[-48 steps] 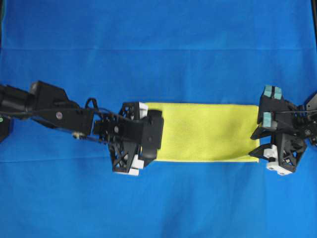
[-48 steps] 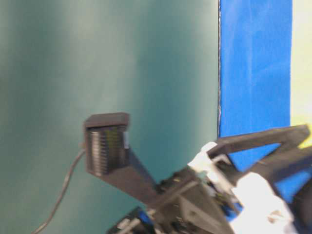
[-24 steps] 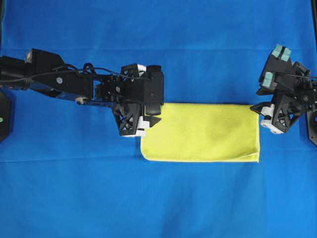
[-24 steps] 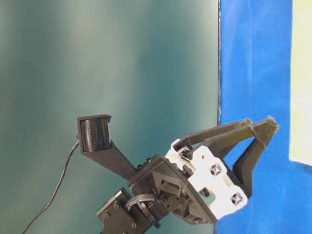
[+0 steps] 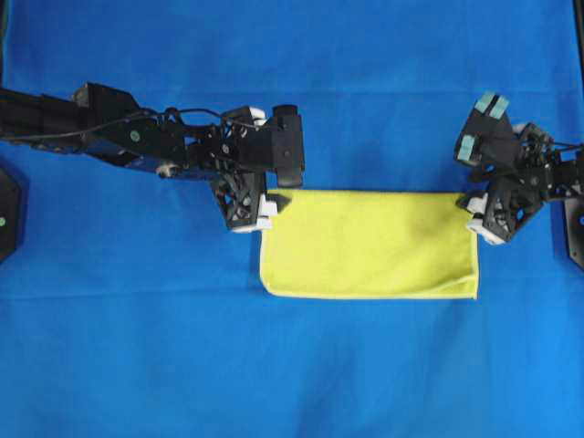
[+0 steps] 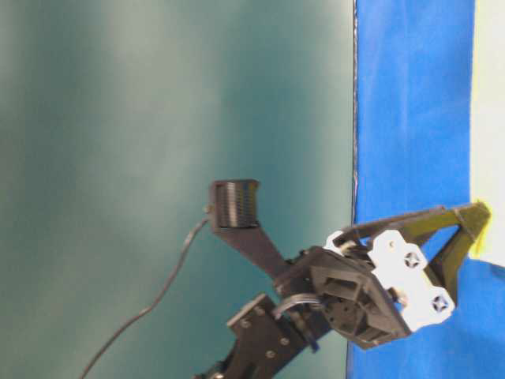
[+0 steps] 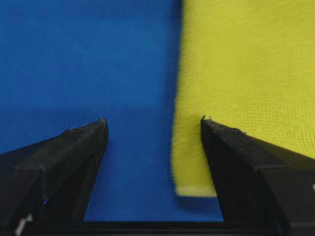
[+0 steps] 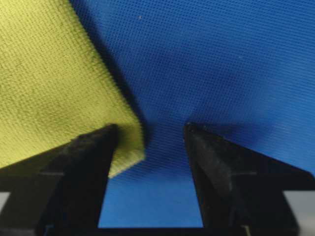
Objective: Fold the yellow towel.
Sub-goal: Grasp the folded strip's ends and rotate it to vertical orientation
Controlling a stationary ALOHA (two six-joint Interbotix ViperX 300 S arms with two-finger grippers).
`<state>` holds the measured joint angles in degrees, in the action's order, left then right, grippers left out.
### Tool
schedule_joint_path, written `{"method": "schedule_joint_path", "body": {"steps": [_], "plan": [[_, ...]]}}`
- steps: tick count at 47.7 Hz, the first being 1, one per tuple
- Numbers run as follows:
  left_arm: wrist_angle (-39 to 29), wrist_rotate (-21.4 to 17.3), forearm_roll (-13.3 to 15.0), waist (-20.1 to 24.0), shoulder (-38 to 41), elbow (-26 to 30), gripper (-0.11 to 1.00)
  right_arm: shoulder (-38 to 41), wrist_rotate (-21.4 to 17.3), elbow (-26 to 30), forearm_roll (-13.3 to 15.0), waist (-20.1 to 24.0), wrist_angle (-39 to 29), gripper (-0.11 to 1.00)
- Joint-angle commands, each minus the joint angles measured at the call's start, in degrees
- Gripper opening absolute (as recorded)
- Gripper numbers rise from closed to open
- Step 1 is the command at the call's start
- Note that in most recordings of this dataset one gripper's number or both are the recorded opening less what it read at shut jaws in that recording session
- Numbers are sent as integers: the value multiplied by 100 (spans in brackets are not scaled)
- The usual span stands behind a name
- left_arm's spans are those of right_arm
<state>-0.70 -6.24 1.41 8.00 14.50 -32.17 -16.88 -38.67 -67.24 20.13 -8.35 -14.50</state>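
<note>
The yellow towel (image 5: 370, 244) lies flat on the blue cloth as a wide rectangle, folded in half. My left gripper (image 5: 265, 208) is open at the towel's far left corner. In the left wrist view the left gripper (image 7: 152, 123) straddles the towel's (image 7: 246, 73) side edge, one finger over yellow and one over blue. My right gripper (image 5: 478, 219) is open at the far right corner. In the right wrist view the right gripper (image 8: 151, 127) has the towel's corner (image 8: 49, 83) beside its left finger. Neither gripper holds anything.
The blue cloth (image 5: 292, 365) covers the whole table. Black arm bases (image 5: 7, 214) sit at its left and right edges. The table-level view shows one gripper's fingers (image 6: 465, 225) at a towel corner (image 6: 491, 118), with a teal wall (image 6: 158, 118) behind.
The left gripper has moved off the towel's left end toward the far side, to the far left corner. The right gripper has moved from the right edge to the far right corner. The towel has not moved.
</note>
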Motion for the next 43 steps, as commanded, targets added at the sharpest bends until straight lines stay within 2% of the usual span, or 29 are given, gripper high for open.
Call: {"method": "schedule_joint_path", "body": {"steps": [1,8,15,18,25,27,38,43], "plan": [[88,-9,0,62,-9,9,72,70,9,26,18,-9,149,59],[44,-26,0,70,53,-35,63,88,9,26,18,-9,202,59],[-97,-193,0,-35,53,-26,41,79,53,26,18,-9,185,57],[-202,-316,0,-88,53,9,30,70,62,35,18,0,185,48],[-501,-510,0,-158,-26,88,10,-62,70,9,18,44,167,9],[-606,-527,0,-158,-70,114,6,-114,70,9,9,35,167,3],[-914,-563,0,-158,-316,325,3,-519,26,-9,-9,35,105,3],[-1283,-554,0,-158,-668,527,4,-914,35,141,-18,35,-369,3]]}}
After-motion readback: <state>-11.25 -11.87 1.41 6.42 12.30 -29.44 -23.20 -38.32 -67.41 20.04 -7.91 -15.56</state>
